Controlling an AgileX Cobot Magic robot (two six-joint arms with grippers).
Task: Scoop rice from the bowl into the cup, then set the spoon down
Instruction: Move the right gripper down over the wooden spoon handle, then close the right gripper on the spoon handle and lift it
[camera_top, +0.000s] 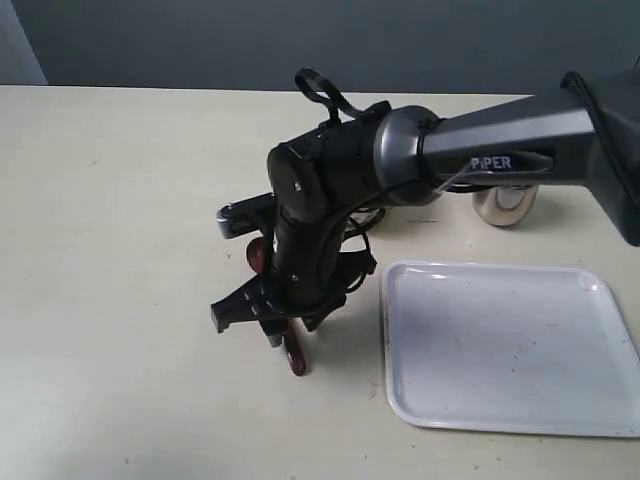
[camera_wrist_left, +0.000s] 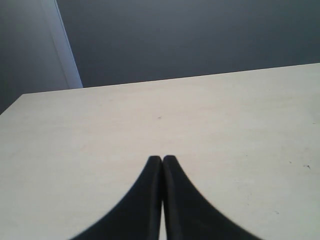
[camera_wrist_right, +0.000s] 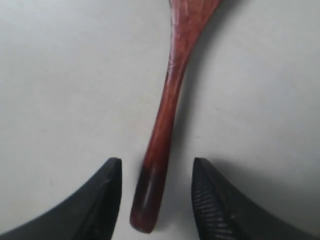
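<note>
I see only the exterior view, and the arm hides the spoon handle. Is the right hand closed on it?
Observer: No. In the right wrist view the right hand is open. The end of the spoon handle lies between its fingers, with a gap on each side.
Operator: Is the spoon in the air?
Observer: It seems to rest on the table; its shadow lies close beside it.
Operator: And the left hand? I do not see it.
Observer: The left wrist view shows the left hand shut, holding nothing.

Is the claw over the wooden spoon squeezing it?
No: the right claw is open, with gaps either side of the spoon.
</note>
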